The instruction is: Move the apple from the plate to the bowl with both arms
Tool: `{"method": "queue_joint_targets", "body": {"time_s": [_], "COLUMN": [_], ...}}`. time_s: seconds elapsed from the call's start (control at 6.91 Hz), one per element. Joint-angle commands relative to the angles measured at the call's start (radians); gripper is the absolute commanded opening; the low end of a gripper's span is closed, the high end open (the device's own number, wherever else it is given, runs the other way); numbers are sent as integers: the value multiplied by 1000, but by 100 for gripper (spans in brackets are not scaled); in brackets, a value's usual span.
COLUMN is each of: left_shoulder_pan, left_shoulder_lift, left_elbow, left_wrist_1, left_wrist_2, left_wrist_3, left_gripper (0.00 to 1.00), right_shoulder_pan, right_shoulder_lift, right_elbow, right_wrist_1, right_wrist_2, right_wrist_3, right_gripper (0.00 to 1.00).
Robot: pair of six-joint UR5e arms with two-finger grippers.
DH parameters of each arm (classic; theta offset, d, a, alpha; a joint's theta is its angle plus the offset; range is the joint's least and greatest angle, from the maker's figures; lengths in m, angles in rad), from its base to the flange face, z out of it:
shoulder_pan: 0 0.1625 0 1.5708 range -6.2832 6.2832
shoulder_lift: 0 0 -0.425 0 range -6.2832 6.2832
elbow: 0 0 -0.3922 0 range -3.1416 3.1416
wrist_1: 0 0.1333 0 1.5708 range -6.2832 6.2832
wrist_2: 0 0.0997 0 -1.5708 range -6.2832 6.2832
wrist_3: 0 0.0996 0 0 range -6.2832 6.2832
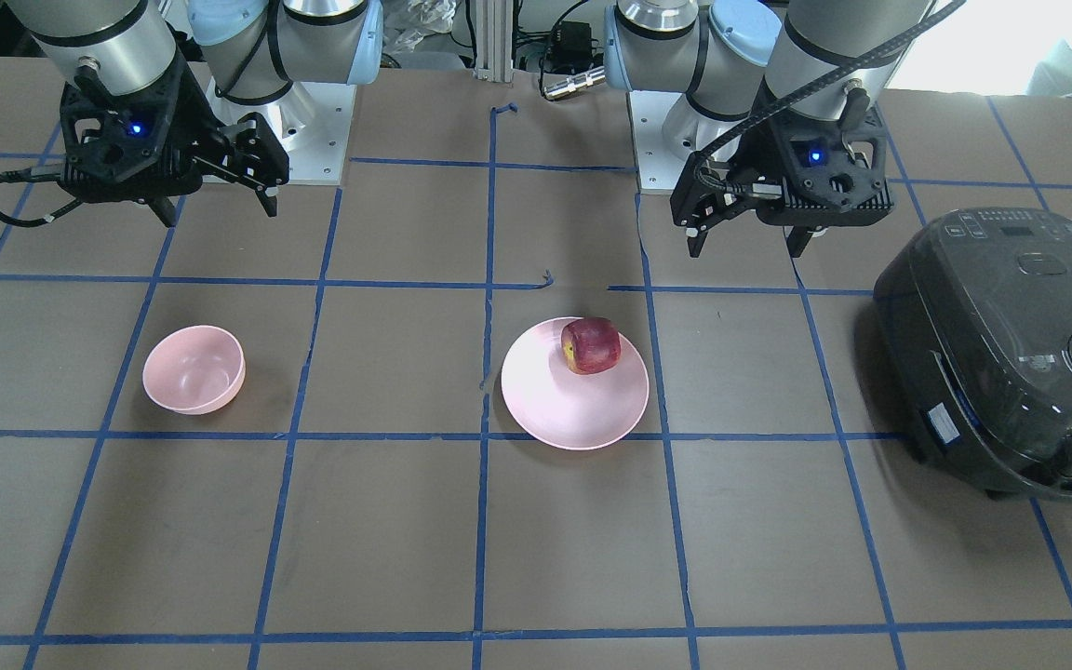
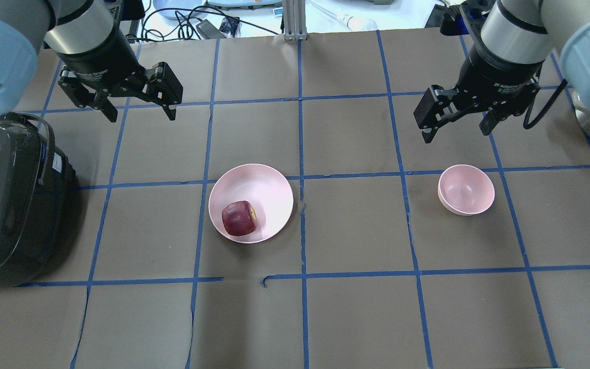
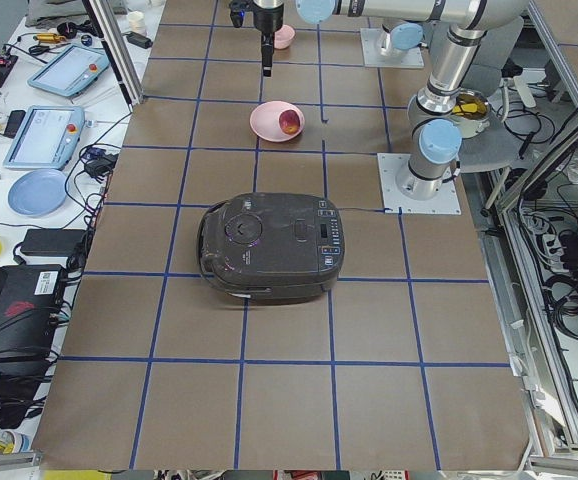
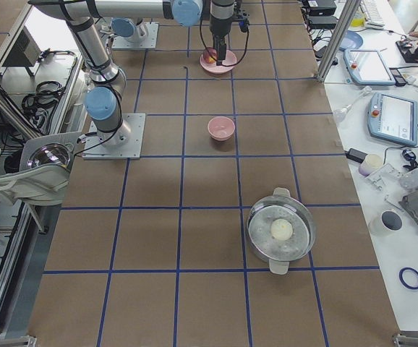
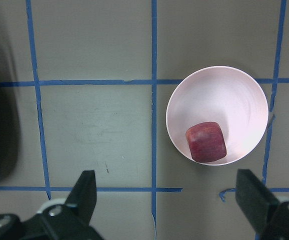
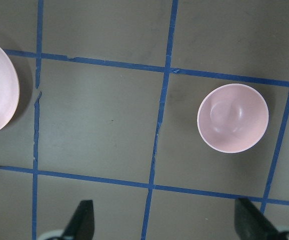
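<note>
Rice cooker (image 1: 1011,354): lid shut, at the worktop's (image 1: 406,521) left end.
Apple (image 1: 591,345): on the plate (image 1: 582,409), near its robot-side rim.
Bowl (image 1: 194,369): empty, well apart from the plate.
Left end effector (image 1: 748,244): wide open, empty.
Right end effector (image 1: 218,212): wide open, empty.
Progress: nothing done yet; pick-up, handover and drop remain.

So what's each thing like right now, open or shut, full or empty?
apple: lying on the plate, nothing touching it.
plate: holding the apple.
bowl: upright, empty.
left hand: open, holding nothing.
right hand: open, holding nothing.
cooker: lid shut.
</note>
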Motion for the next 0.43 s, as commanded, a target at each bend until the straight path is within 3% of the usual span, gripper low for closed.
{"method": "queue_joint_targets", "body": {"time_s": [0.0, 0.29], "left_shoulder_pan": [2, 0], "left_shoulder_lift": [2, 2], "left_elbow": [-1, 2], "left_wrist_1": [2, 2], "left_wrist_2": [2, 2], "left_wrist_3": [0, 0], "left_gripper": [100, 100], "right_shoulder_pan": [0, -9], "right_shoulder_lift": [7, 11], "right_elbow": [4, 4], "right_wrist_1": [-14, -16], "right_wrist_2": [0, -6], "right_wrist_3": [113, 131], "right_gripper": [100, 100]}}
